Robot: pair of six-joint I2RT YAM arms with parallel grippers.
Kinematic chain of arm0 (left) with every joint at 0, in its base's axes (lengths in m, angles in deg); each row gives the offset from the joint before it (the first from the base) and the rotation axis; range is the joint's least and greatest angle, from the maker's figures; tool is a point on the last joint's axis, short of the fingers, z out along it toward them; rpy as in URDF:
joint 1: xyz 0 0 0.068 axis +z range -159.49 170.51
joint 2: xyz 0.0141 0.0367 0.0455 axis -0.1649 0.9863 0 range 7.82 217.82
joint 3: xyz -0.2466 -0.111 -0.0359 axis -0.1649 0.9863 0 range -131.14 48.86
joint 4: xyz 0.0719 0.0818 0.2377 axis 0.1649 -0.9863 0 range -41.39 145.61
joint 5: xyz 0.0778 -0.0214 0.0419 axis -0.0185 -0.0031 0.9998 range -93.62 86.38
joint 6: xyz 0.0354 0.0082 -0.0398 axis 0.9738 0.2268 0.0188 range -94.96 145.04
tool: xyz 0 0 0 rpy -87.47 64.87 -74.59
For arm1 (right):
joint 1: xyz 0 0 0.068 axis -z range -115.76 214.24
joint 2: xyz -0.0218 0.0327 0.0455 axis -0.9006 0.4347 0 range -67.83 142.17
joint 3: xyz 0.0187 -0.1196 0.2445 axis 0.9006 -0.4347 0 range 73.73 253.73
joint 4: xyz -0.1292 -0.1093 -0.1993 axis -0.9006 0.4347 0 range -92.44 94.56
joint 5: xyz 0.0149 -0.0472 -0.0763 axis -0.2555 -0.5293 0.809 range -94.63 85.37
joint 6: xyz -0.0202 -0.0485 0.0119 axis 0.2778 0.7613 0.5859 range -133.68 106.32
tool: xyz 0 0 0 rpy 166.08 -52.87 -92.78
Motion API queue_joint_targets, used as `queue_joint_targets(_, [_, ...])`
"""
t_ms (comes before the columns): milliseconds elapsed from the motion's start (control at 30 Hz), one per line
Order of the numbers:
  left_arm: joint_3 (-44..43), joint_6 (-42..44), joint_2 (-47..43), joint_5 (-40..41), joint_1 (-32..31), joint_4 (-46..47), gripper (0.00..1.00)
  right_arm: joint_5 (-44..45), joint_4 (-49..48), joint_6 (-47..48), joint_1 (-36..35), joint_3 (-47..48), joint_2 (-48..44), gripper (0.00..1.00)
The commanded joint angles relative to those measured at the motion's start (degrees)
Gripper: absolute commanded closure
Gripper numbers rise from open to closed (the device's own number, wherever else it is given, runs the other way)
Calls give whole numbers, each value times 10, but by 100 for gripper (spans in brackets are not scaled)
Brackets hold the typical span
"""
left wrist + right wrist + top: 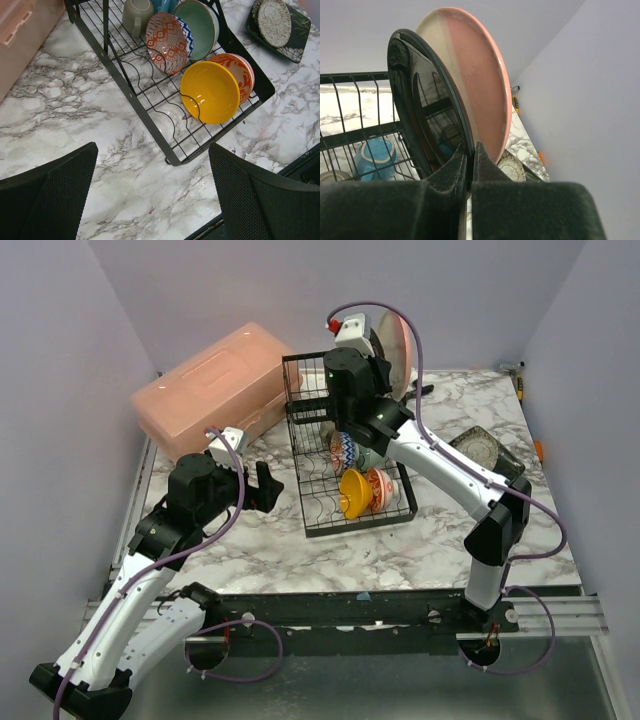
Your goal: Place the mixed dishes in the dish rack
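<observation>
right gripper, black fingers clamped on lower rim of glossy black round plate; large pink-cream ceramic plate flush behind, both on edge above far end of black wire dish rack. diameters near vertical, faces toward rack. thin rim hold: likely to pivot or slip onto racked ceramic bowls. left gripper spread wide, holding nothing.

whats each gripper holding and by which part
Right gripper pinches the dark plate by its rim; left gripper is open and holds nothing.
</observation>
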Motion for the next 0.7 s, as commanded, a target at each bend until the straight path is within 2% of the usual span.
queue_joint_targets(0, [0,1,-5,3,3,4,9,-5,8,-43,12,3,13,100])
queue_joint_targets(167, [1,0,-7,2,3,4,9,-39,83,-116,27,28,33,100])
queue_joint_targets(667, [2,1,-7,3,2,2,9,-50,137,-188,54,37,77,100])
